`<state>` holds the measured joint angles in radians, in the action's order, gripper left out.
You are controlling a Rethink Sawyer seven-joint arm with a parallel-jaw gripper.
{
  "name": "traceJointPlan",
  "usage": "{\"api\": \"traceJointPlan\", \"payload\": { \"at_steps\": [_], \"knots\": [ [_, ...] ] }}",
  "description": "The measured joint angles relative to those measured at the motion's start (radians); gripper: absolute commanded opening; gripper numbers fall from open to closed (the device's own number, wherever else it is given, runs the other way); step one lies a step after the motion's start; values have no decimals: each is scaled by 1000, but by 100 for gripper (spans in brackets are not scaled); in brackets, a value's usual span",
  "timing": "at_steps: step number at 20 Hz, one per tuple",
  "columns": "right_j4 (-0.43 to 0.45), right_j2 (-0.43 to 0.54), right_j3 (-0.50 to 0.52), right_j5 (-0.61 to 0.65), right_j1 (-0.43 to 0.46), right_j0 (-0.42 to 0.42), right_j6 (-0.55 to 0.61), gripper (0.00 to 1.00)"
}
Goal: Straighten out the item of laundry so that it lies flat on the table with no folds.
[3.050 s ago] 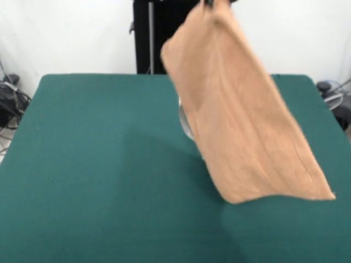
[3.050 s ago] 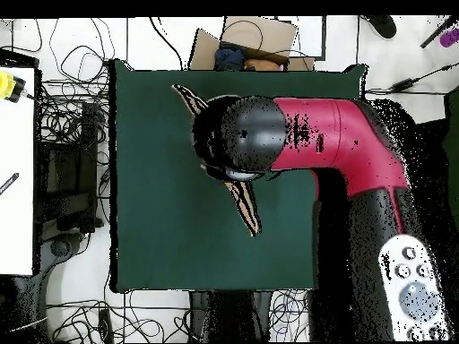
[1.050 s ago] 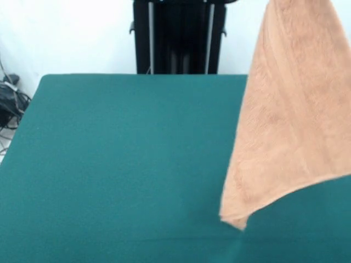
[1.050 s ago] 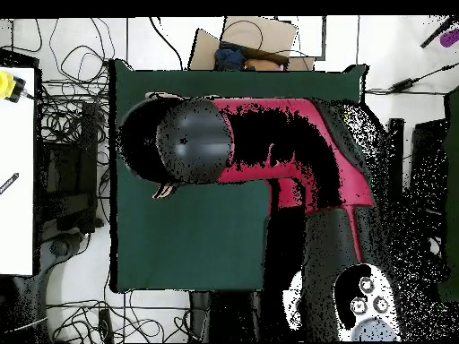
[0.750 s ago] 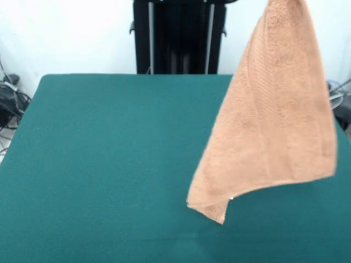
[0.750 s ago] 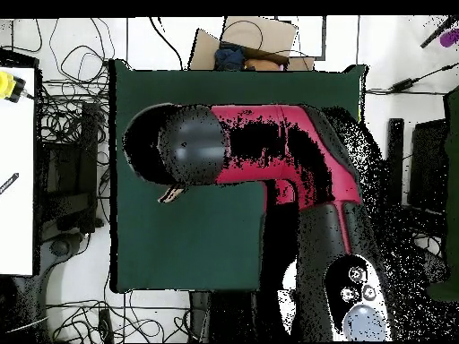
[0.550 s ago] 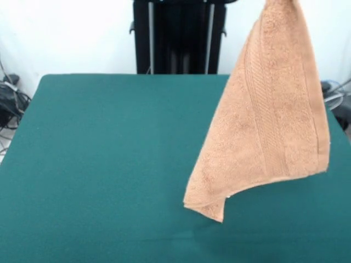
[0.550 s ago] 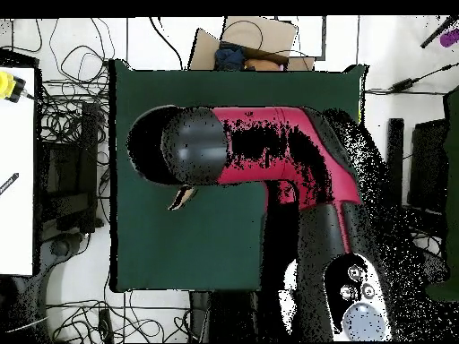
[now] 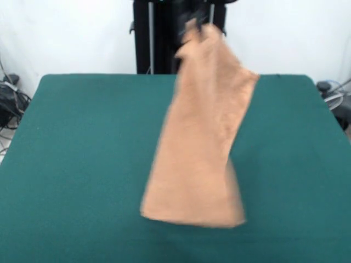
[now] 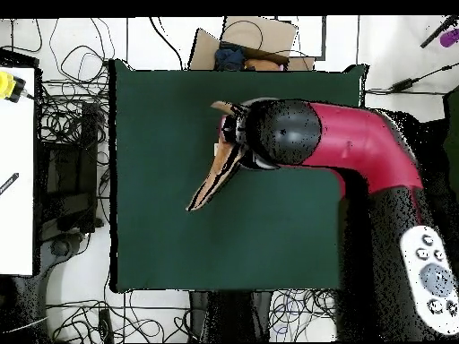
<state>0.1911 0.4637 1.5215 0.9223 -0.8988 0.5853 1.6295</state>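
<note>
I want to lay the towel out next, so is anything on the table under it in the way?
Nothing visible is. The towel hangs in the air from the gripper, and the green table below and around it shows only bare cloth in both views.

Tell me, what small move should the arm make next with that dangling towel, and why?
Probably lower it slowly while drawing sideways, so it lays out flat. The towel hangs from its top corner below the arm, blurred as if swinging, its lower edge just above or brushing the green table. Letting go now would likely leave it crumpled.
</note>
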Motion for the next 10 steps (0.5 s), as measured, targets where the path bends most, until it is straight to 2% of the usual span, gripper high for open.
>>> {"api": "traceJointPlan", "payload": {
  "at_steps": [4,10],
  "knots": [
    [24,8,-13,-68,81,87,-20,0],
    [67,26,-35,-91,178,161,-39,0]
  ]
}}
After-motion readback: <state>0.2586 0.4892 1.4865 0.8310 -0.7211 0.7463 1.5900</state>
